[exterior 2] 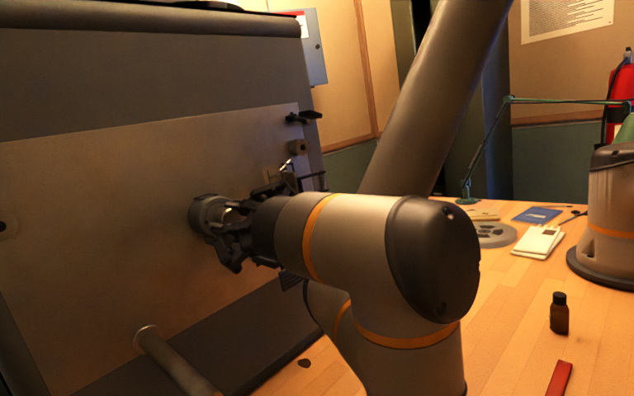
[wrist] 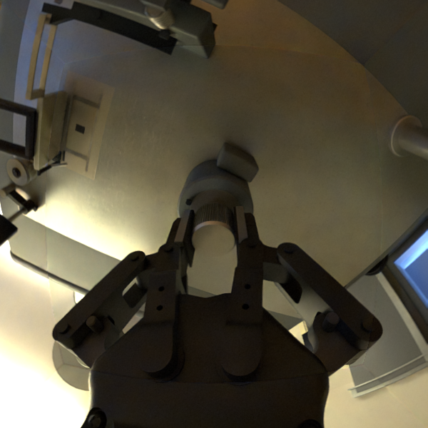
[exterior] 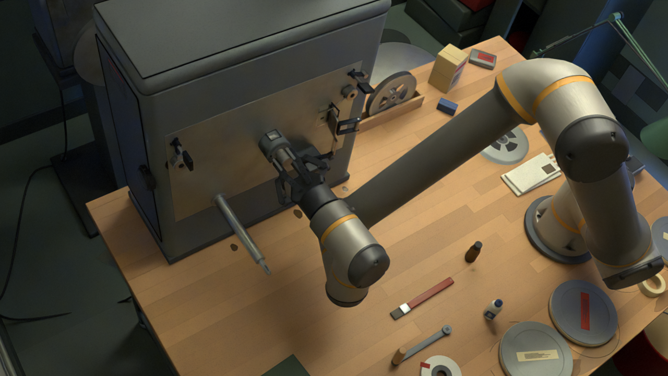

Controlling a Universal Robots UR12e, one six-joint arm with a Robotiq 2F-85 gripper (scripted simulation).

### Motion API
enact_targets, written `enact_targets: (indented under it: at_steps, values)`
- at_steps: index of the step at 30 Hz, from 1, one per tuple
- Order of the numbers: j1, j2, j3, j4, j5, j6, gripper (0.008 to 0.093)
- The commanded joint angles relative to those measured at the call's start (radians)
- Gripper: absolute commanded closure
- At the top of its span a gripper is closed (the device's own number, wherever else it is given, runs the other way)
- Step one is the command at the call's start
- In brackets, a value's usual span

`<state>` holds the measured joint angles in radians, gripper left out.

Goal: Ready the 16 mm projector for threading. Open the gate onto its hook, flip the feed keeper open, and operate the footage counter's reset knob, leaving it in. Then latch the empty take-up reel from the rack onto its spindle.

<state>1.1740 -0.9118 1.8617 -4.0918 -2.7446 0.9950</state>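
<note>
The knurled reset knob (wrist: 213,225) sticks out of the round footage counter housing (exterior: 272,142) in the middle of the projector's front plate. To the upper right on the plate the gate (exterior: 343,125) stands swung out, and above it sits the feed keeper (exterior: 358,80). The long take-up spindle (exterior: 240,232) juts out low on the left. The empty spoked reel (exterior: 391,93) stands upright in its wooden rack (exterior: 394,111) beside the projector. My gripper (exterior: 286,159) is at the counter, closed around the reset knob (exterior 2: 224,215).
Film cans (exterior: 582,311) lie at the table's near right corner, with a brown bottle (exterior: 473,251), a red-handled brush (exterior: 422,298) and a crank tool (exterior: 422,344) on the open tabletop. My arm's base (exterior: 558,229) stands at the right edge.
</note>
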Motion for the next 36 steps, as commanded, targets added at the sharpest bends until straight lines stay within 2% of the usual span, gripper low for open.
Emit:
enact_targets:
  at_steps: [1,18,36]
  values:
    - [0.000,-0.001,-0.001,0.000,0.000,0.018,0.0934]
    - [0.000,-0.001,-0.001,0.000,0.000,0.288,0.0934]
    - [0.000,-0.001,-0.001,0.000,0.000,0.394,0.0934]
